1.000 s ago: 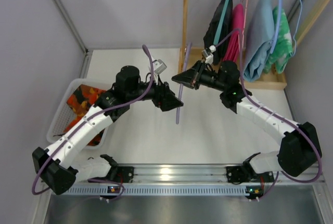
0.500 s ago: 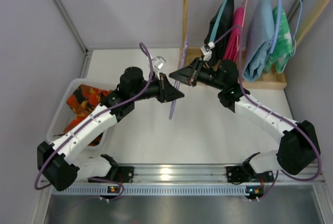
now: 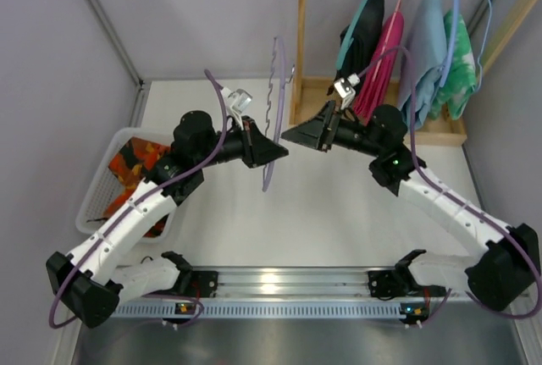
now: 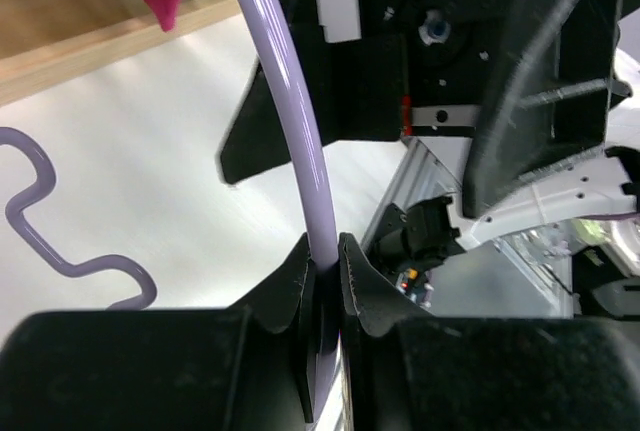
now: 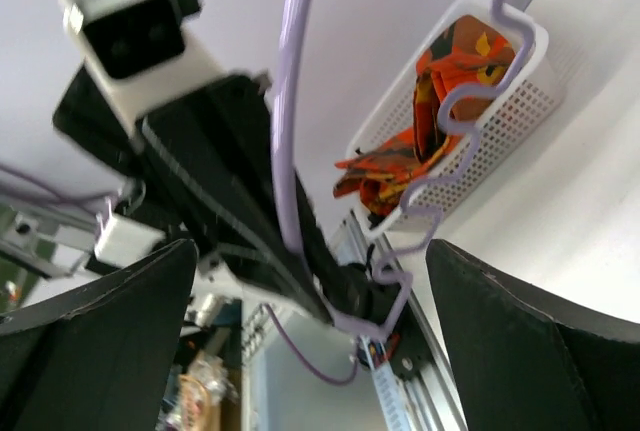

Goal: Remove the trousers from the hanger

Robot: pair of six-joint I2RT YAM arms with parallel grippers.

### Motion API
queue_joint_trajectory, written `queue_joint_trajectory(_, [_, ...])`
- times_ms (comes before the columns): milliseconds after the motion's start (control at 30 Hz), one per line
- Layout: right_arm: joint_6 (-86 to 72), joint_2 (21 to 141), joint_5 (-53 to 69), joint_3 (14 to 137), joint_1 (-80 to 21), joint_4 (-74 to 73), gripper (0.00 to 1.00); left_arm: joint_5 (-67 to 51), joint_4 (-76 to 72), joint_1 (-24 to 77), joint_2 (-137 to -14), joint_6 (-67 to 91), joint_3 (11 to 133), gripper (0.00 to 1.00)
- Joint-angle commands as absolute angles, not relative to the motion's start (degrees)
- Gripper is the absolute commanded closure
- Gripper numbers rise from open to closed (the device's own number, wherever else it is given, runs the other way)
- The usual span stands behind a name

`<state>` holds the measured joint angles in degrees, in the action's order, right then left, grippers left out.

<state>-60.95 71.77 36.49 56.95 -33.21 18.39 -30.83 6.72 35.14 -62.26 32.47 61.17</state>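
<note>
**Inspector:** Firstly, the table (image 3: 339, 212). What stands on it, seen from above?

**Assistant:** Hanging garments (image 3: 423, 52) fill the one o'clock corner. A white basket (image 3: 108, 155) sits at the nine o'clock edge.

**Inspector:** Location of the trousers (image 3: 135, 162)?

**Assistant:** Bundled inside that basket, orange print showing, well apart from the hanger (image 3: 273, 119).

**Inspector:** And the hanger itself?

**Assistant:** Raised above the table's middle, nearly edge-on, running from six towards twelve o'clock.

**Inspector:** Left gripper (image 4: 322, 261)?

**Assistant:** It reaches in from the hanger's nine o'clock side. Its fingers are pressed together on the lilac bar, pinching it low down.

**Inspector:** Right gripper (image 3: 292, 136)?

**Assistant:** At the hanger's three o'clock side, just beside it. Its fingers are spread wide. In the wrist view the hanger passes between them, touching neither.
</note>
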Motion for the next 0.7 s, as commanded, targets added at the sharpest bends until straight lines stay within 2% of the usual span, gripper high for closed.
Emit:
queue_joint_trajectory(0, [-51.1,64.0,37.2,53.5,-33.5,14.2,0.01,-41.4,1.9,32.9,-62.2,34.0,64.8,1.00])
queue_joint_trajectory(133, [-42.3,57.2,35.4,50.1,-33.4,6.7,0.00,-50.2,-5.1,32.4,-65.2,40.5,66.4,1.00])
queue_joint_trajectory(300, [-33.8,51.1,31.8,49.1,-33.3,-2.9,0.00,-54.0,-9.5,32.5,-70.7,46.7,72.1,1.00])
queue_joint_trajectory(433, [-29.5,50.4,31.5,51.8,-33.0,-13.6,0.01,-52.1,-12.9,32.4,-77.9,50.6,78.6,1.00])
queue_joint_trajectory(667, [-26.8,50.1,30.6,56.5,-30.7,-18.7,0.01,-49.6,-7.6,31.4,-90.9,51.6,96.7,1.00])
